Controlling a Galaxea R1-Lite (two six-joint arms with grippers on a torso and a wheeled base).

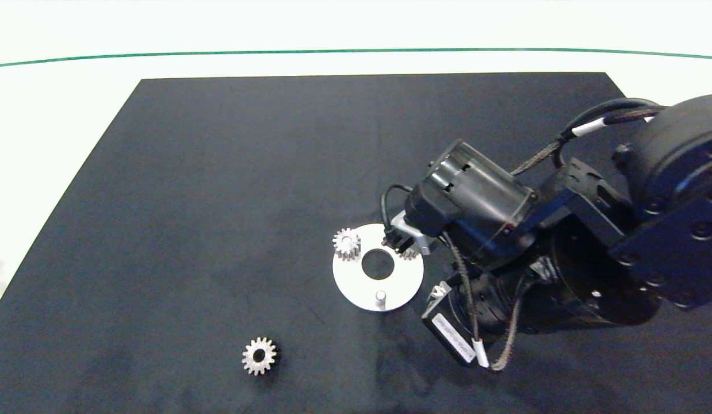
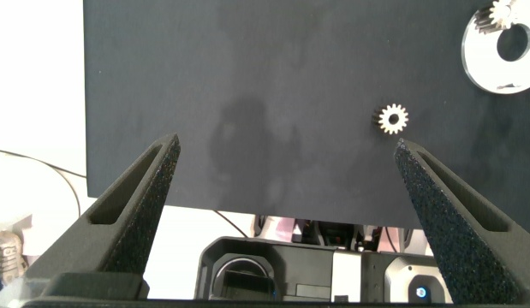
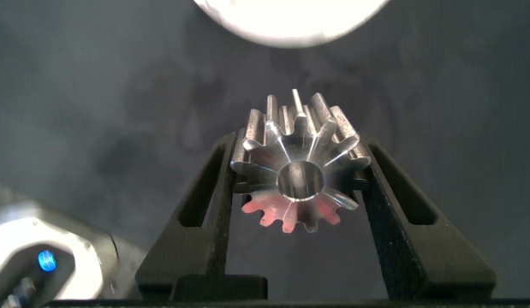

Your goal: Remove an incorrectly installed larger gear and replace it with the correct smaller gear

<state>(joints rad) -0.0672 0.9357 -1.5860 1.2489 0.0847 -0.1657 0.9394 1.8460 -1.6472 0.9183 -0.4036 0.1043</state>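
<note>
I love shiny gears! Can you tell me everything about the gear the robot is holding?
The gear is shiny silver metal with a round centre hole and ridged teeth that flare outward around it. The right end effector is shut on it, one dark finger pressing each side. It is held near the edge of the round white disc, which rests on the black mat. Whether it touches the disc cannot be seen. A pink glow reflects on its lower teeth.

Head camera high, facing down on dark surface (image 1: 218,201), left wrist camera high at near edge, right wrist camera close above, all sharing round plate (image 1: 356,287)
</note>
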